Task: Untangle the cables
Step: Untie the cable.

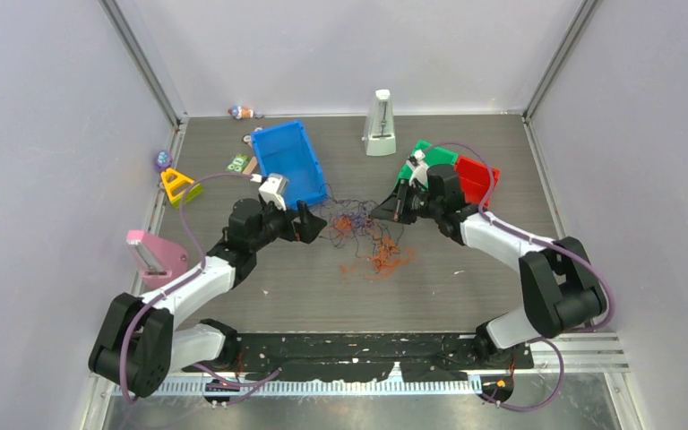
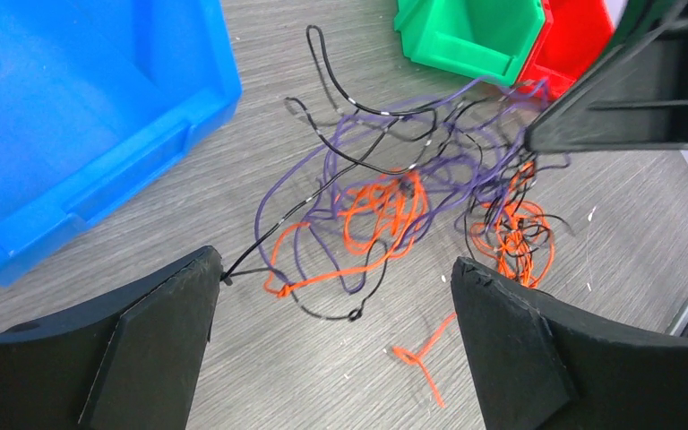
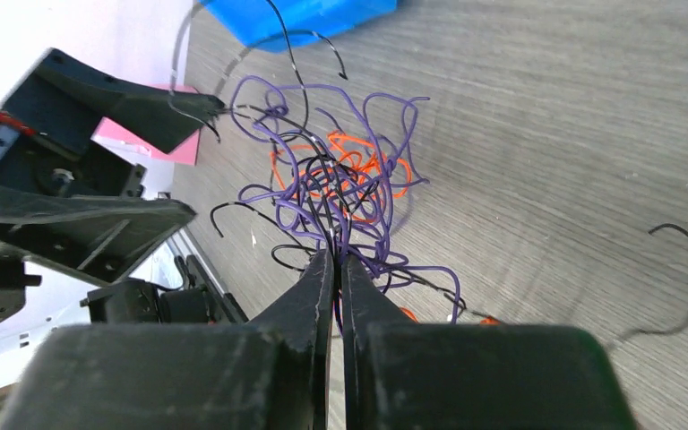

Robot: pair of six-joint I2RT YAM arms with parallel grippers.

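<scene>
Step in hand: pulling the knot apart between the two arms. The cables (image 2: 381, 202), a knotted clump of hair-thin orange, purple and black wire strands, lie on the grey wood-grain table top (image 1: 466, 269) between the two wrists, just beside the open blue plastic bin (image 1: 287, 157). A loose orange heap (image 1: 382, 260) sits apart from the clump, nearer the arm bases. Your right gripper (image 3: 336, 258) is pinched tight on a bundle of purple and black strands at its side of the clump, with no gap showing between the jaws. Your left gripper (image 2: 336, 269) stands wide, its jaws either side of the clump and gripping nothing. One black strand ends at the tip of its left finger (image 2: 166, 336); whether it is hooked there or only touching cannot be told. Judgement: the task is far from done, since the three colours cross one another throughout the core. The next move calls for the left jaws to close on a single strand, preferably an outer orange or black loop, and then to draw away from the right hold slowly. Seizing several strands together would likely tighten the knot.
</scene>
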